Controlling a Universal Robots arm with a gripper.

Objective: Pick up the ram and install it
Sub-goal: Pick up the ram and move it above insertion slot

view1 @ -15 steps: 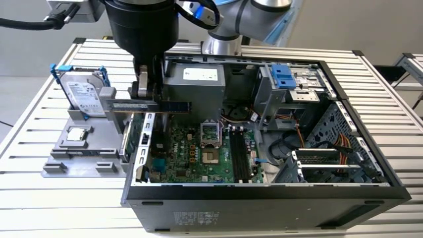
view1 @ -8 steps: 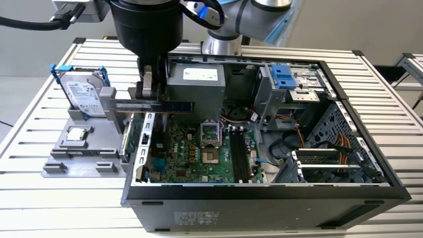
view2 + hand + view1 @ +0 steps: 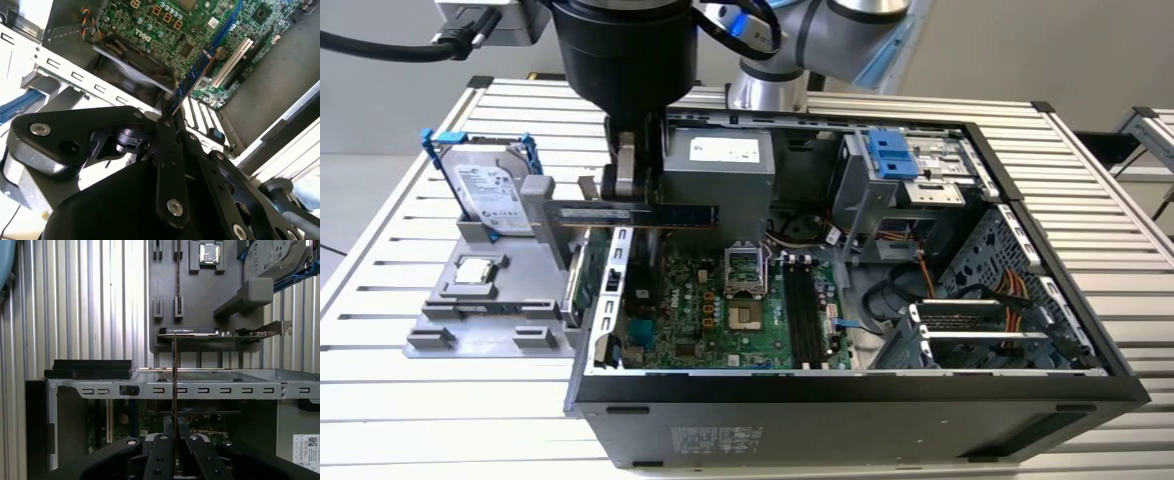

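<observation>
The slatted bench [image 3: 440, 420] carries the open computer case [image 3: 854, 390] with its motherboard [image 3: 707, 310] exposed, and beside the case, at the exterior view's left, a grey fixture [image 3: 480, 330] holding the hard drive [image 3: 491, 190]. Above the case wall nearest that fixture hangs the pincer [image 3: 630, 198], clamped tight on the ram [image 3: 680, 213], which juts level from between its jaws and is lifted clear of the fixture, so the pick-up looks done. The install is not yet made: the ram is up in the air, touching no part of the board, and the long black memory slots [image 3: 803, 315] appear unfilled.
</observation>
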